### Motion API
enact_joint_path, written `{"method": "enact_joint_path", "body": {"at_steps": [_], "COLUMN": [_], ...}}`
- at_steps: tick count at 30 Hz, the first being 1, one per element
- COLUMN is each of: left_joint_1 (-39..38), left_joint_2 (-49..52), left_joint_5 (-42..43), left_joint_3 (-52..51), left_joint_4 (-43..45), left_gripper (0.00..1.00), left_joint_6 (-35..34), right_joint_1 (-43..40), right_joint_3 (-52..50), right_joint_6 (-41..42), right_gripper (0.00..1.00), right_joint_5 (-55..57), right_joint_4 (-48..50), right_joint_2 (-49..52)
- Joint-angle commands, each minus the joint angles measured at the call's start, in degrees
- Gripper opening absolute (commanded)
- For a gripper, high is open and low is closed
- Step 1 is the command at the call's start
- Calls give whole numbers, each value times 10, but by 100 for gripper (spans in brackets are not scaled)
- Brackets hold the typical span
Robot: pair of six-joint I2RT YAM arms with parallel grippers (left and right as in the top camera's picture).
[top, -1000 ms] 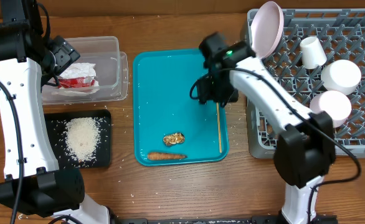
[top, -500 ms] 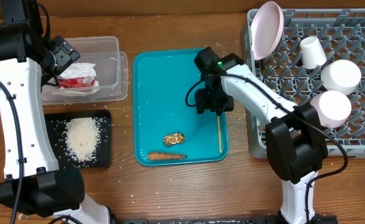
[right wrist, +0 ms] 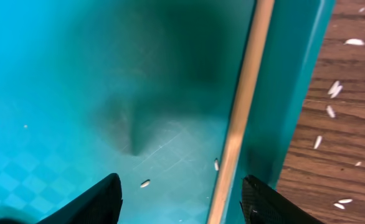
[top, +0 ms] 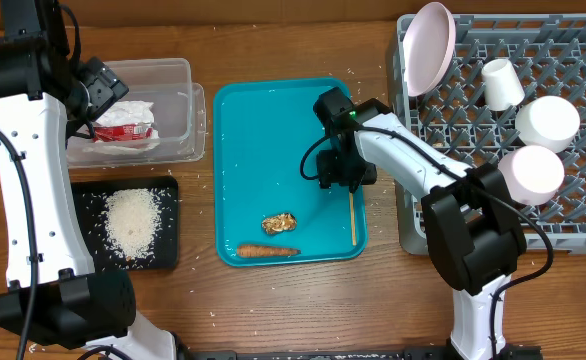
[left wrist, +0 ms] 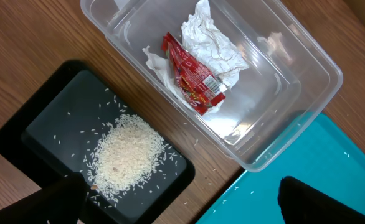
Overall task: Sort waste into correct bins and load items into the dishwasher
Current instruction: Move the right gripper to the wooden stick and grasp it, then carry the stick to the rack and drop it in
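**Ana:** Wooden table (top: 273, 40) all round, with a teal tray (top: 263, 150) in the middle. Where is the waste?

**Ben:** Crumpled napkins (left wrist: 213, 46) and the red wrapper (left wrist: 192, 74) lie in the clear tub (top: 178, 70) at the far left. Nearer, the black tray (top: 168, 250) holds a heap of rice (top: 133, 220), with loose grains scattered around it. A brown lump (top: 279, 222) and a carrot (top: 267, 251) sit at the near end of the teal tray, just apart from each other.

**Ana:** And the dishes?

**Ben:** All in the dish rack (top: 573, 200) on the right. The plate (top: 428, 45) stands on edge at its far left corner. The cup (top: 501, 82) lies tilted, and the two bowls (top: 547, 122) sit upside down beside it.

**Ana:** What about the arms?

**Ben:** The right gripper (right wrist: 181, 183) hangs low over the right side of the teal tray. Its fingers (right wrist: 101, 199) are spread, grasping nothing. A wooden stick (right wrist: 245, 93) lies along the tray's right wall and runs between them, closer to the right finger.

**Ana:** The other one?

**Ben:** The left gripper (left wrist: 179, 202) hovers above the tub and the black tray, spread wide and empty.
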Motion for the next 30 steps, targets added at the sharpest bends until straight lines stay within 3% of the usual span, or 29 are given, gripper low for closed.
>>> {"method": "enact_joint_path", "body": {"at_steps": [1, 8, 11, 13, 16, 17, 24, 30], "left_joint_1": [0, 0, 0, 0, 0, 0, 0, 0], "left_joint_2": [7, 7, 7, 7, 7, 7, 7, 7], "left_joint_5": [2, 2, 2, 2, 2, 2, 2, 2], "left_joint_3": [-2, -2, -2, -2, -2, -2, -2, -2], "left_joint_4": [0, 0, 0, 0, 0, 0, 0, 0], "left_gripper": [100, 100, 100, 100, 100, 100, 100, 100], "left_joint_6": [-5, -5, -5, -5, -5, -5, -5, -5], "right_joint_1": [1, 3, 5, 5, 4, 4, -14, -83], "right_joint_3": [-2, -4, -4, -4, -2, 2, 100, 236], "right_joint_6": [-2, -2, -2, -1, 17, 27, 48, 18], "right_gripper": [64, 62, 56, 46, 11, 4, 4, 4], "right_joint_5": [15, -6, -12, -14, -12, -11, 16, 64], "right_joint_4": [3, 4, 7, 7, 5, 3, -50, -97], "right_joint_2": [9, 32, 33, 33, 33, 33, 7, -57]}}
